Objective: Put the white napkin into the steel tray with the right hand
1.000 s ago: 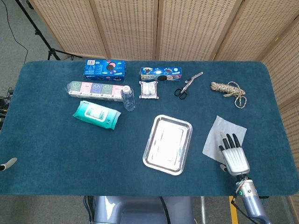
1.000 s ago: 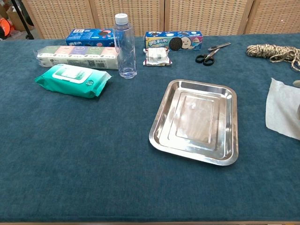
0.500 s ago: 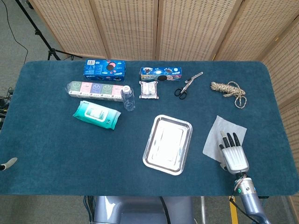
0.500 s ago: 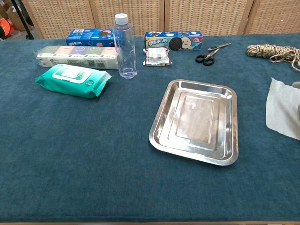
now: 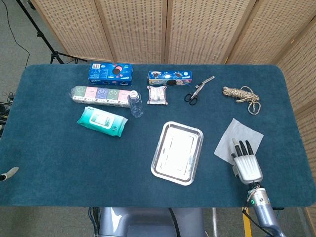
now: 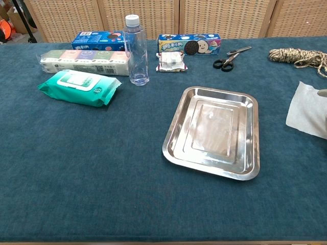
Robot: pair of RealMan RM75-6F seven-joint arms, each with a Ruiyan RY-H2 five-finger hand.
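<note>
— Surface and room?
— Blue-carpeted desk (image 5: pixel 64 158), wicker folding screens (image 5: pixel 197 29) behind, tripod leg (image 5: pixel 42 34) at 11 o'clock.

— On it?
— Steel tray (image 5: pixel 177 152) near centre, lying flat. White napkin (image 5: pixel 238 138) at 3 o'clock from it, on the carpet, apart from the tray. Scissors (image 5: pixel 197 90), rope coil (image 5: pixel 241 96), cookie boxes (image 5: pixel 170 77), water bottle (image 5: pixel 135 103) and wipes pack (image 5: pixel 102 121) from 1 round to 10 o'clock.

— Hands?
— Right hand (image 5: pixel 247 163) palm down, fingers (image 5: pixel 243 148) stretched flat, pressing the napkin's near edge, not clenched around it. Left hand (image 5: pixel 9 173) barely peeking in at 8 o'clock; cannot tell its state.

— Changes?
— Napkin rotated and slid slightly away at 12 o'clock; hand hardly moved.
</note>
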